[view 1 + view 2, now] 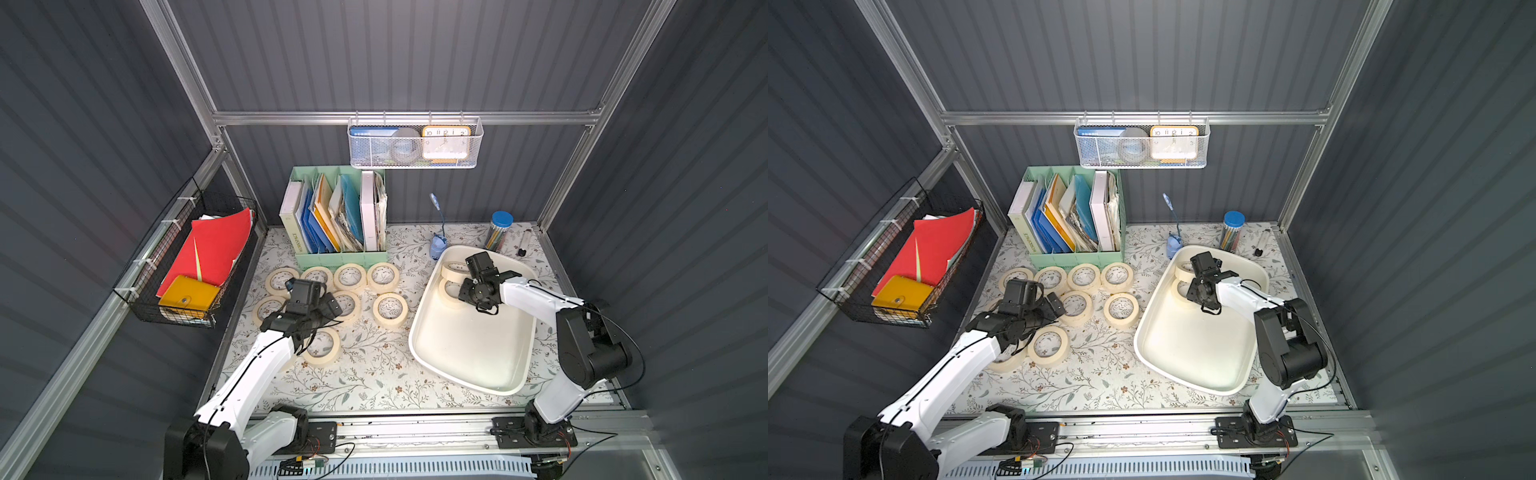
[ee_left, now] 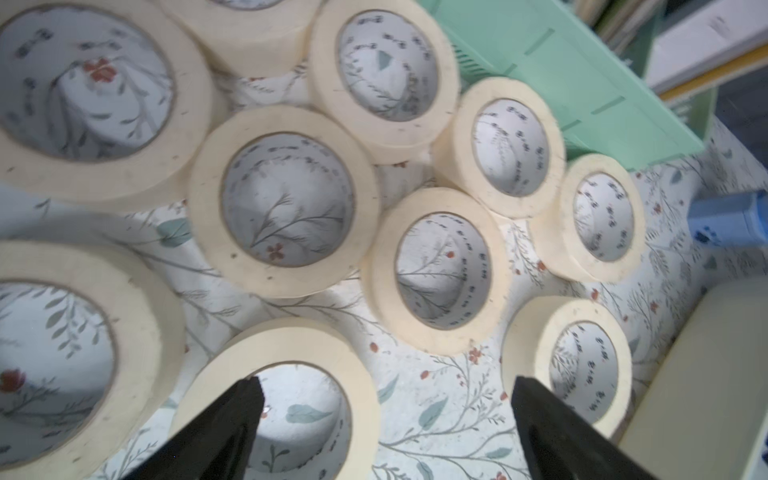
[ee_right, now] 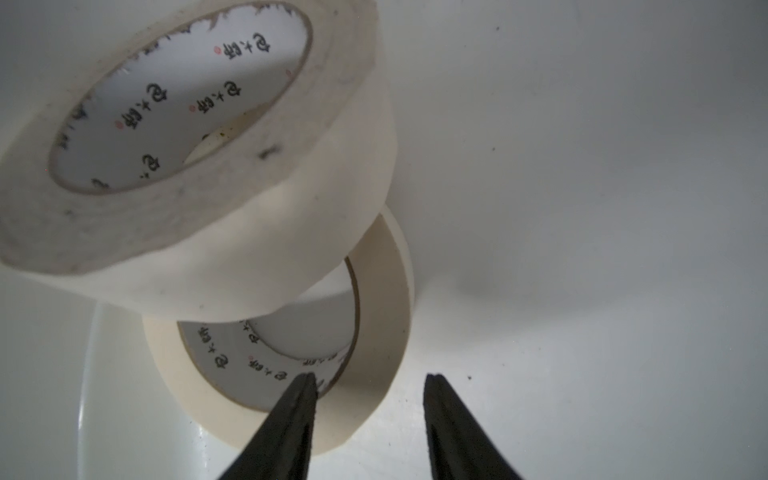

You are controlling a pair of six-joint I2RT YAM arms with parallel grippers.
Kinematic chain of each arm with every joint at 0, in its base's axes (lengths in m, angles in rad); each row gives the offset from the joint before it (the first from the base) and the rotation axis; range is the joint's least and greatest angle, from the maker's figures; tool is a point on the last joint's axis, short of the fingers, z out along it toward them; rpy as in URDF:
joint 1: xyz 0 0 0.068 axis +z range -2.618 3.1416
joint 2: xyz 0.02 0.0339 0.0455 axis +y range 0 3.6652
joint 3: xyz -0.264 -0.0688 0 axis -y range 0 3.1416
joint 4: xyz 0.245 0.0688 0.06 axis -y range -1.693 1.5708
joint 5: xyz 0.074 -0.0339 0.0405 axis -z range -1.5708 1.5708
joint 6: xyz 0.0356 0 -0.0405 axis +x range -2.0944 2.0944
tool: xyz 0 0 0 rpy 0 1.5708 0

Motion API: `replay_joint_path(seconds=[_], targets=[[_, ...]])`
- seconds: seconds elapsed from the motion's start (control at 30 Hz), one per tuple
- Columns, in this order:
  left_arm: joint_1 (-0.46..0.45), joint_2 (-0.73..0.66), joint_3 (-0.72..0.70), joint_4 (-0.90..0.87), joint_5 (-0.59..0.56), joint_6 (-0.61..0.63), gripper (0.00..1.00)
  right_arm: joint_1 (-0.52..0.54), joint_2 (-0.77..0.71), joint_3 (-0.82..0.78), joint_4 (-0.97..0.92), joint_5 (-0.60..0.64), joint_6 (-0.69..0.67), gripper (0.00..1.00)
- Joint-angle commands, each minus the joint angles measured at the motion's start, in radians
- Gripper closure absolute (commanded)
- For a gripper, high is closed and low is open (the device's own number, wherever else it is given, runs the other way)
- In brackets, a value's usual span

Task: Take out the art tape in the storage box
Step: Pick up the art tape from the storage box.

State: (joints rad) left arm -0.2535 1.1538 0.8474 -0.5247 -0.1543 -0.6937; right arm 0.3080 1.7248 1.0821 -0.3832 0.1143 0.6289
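Right claw (image 3: 370, 376) is open over the edge of a cream paper tape ring (image 3: 386, 291) in the white plastic tub (image 3: 582, 208), maybe not touching. Squeeze tight, lift straight. Left claw (image 2: 386, 382) is open, empty.

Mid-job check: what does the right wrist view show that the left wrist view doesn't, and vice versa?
Right wrist view only: inside the storage box, an upper roll of art tape lying partly over a lower roll, whose wall the open right gripper straddles. Left wrist view only: many rolls flat on the floral tabletop, the mint-green organizer, and the left gripper wide open, holding nothing. Both: cream rolls with printed white cores, and part of the box.
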Motion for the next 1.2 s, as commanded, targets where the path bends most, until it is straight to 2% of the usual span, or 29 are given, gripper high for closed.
replay_joint_path(seconds=[0.0, 0.27, 0.37, 0.53, 0.67, 0.87, 0.97, 1.17], targets=[[-0.065, 0.068, 0.088, -0.059, -0.050, 0.090, 0.00, -0.007, 0.031, 0.023, 0.013, 0.015, 0.011, 0.51], [-0.168, 0.201, 0.271, -0.059, -0.121, 0.192, 0.00, -0.015, 0.071, -0.001, 0.048, 0.018, 0.018, 0.53], [-0.199, 0.247, 0.340, -0.082, -0.140, 0.226, 0.00, -0.016, 0.062, -0.021, 0.053, 0.020, 0.026, 0.59], [-0.230, 0.291, 0.400, -0.083, -0.135, 0.247, 0.00, -0.017, 0.019, -0.053, 0.034, 0.043, 0.018, 0.78], [-0.258, 0.318, 0.440, -0.085, -0.125, 0.257, 0.00, -0.017, -0.027, -0.065, -0.005, 0.052, 0.004, 0.83], [-0.329, 0.390, 0.557, -0.130, -0.052, 0.280, 0.00, -0.014, -0.129, -0.030, -0.180, 0.036, -0.069, 0.89], [-0.368, 0.444, 0.649, -0.158, 0.015, 0.302, 0.00, -0.014, -0.178, 0.000, -0.292, -0.012, -0.118, 0.99], [-0.407, 0.523, 0.738, -0.161, 0.168, 0.349, 0.00, -0.012, -0.270, 0.035, -0.472, -0.122, -0.187, 1.00]])
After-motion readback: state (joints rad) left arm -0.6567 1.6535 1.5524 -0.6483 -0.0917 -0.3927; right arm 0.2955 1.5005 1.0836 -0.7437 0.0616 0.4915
